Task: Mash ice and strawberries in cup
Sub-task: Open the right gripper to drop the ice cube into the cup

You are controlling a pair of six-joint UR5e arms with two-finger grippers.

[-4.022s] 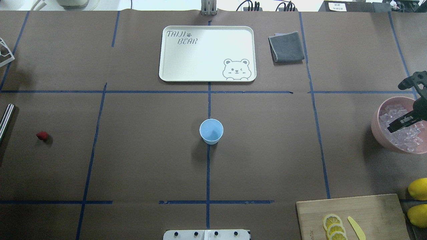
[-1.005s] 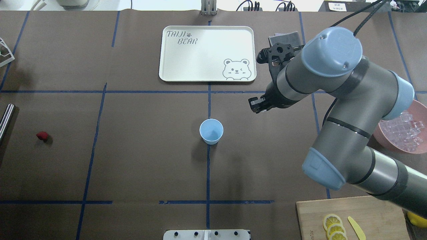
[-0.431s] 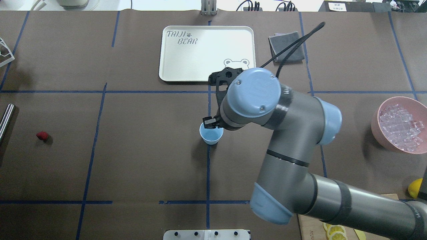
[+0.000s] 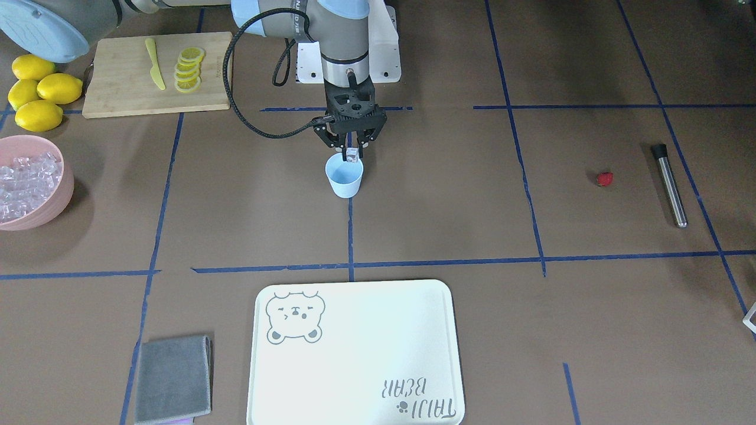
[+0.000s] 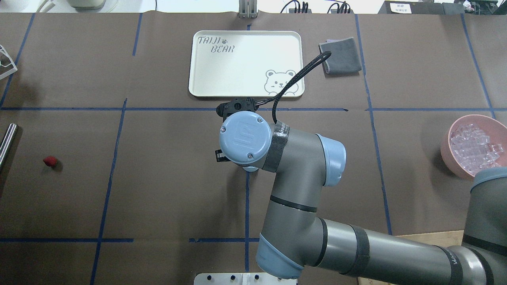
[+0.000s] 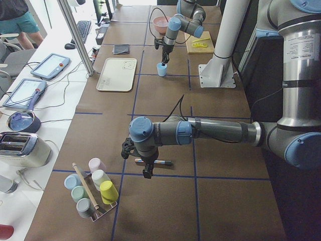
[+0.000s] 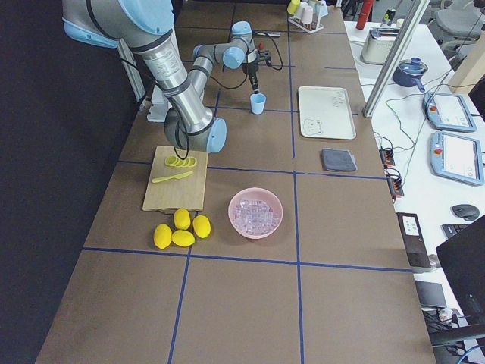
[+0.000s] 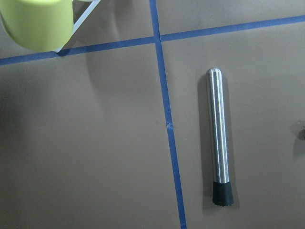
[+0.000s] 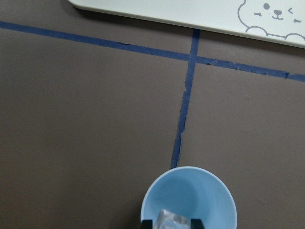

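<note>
Right tool: pointing straight down above centre frame in the front-facing view, its two fingers closed on one clear ice cube. The cube hangs over the mouth of the light blue cup, at the rim edge nearest the robot base; contact with the rim cannot be determined. The right wrist view confirms this: the ice cube sits between the dark fingertips at the bottom edge, with the pale inside of the cup directly beneath and nothing visible in the part of it that shows. The cup stands upright on the desk on a blue tape line. The remaining ice is heaped in the pink bowl at the left edge. The strawberry lies alone on the desk at mid right, well apart from the cup, and near a steel rod with a black tip. Left tool: seen only in the left side view, low centre, just above that rod; whether it is open or closed cannot be told. The left wrist view shows the rod lying flat beside a tape line. A white bear tray and a folded grey cloth occupy the lower frame.
</note>
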